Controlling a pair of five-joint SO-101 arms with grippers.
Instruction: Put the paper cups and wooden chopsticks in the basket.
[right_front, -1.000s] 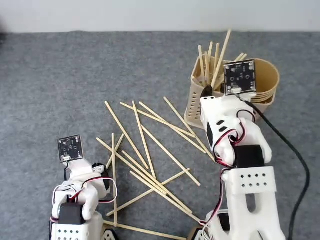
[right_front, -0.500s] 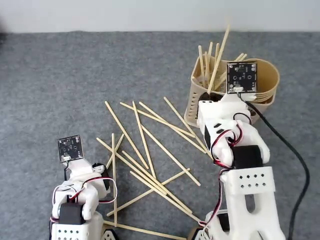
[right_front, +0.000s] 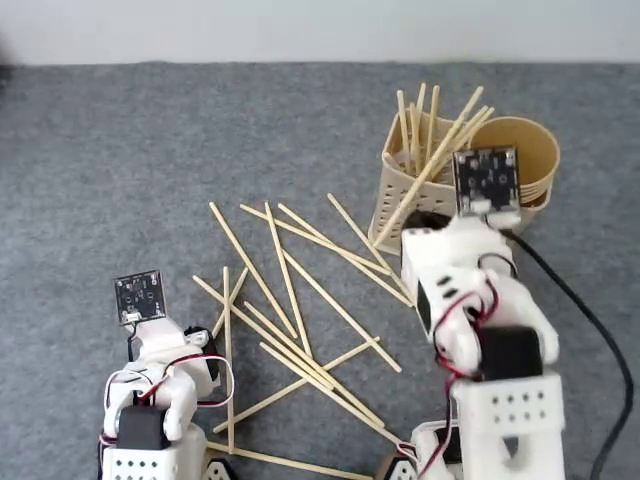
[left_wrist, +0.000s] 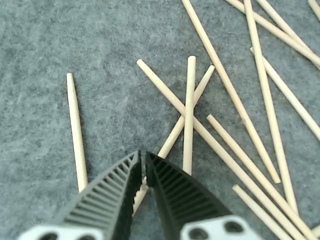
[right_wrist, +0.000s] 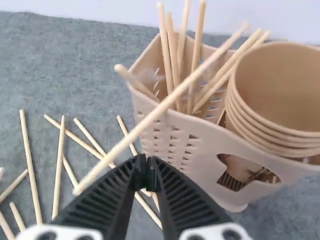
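Since a second ago the right arm has drawn back from the basket (right_front: 388, 205), and the chopstick it held upright over the rim is now let go. That loose chopstick (right_front: 425, 170) leans slantwise out of the basket, its upper end over the cups and its lower end past the front wall, above the bench (right_front: 150, 150). The left arm has not shifted.

The right hand (right_wrist: 144, 161) is closed with its two jaws pressed tip to tip, and it grips nothing; it hangs just in front of the basket wall, near the leaning chopstick but apart from it. The left hand (left_wrist: 142, 156) is all but closed, only a thin slit between the jaws, and also holds nothing. It hovers low over the bench, with a chopstick lying on the cloth under its tips.

A stack of paper cups (right_front: 522, 150) sits nested in one end of the basket. Several upright chopsticks (right_front: 412, 125) stand in the part beside it. Many scattered chopsticks (right_front: 300, 330) lie crossed over one another on the grey bench between the two arms.
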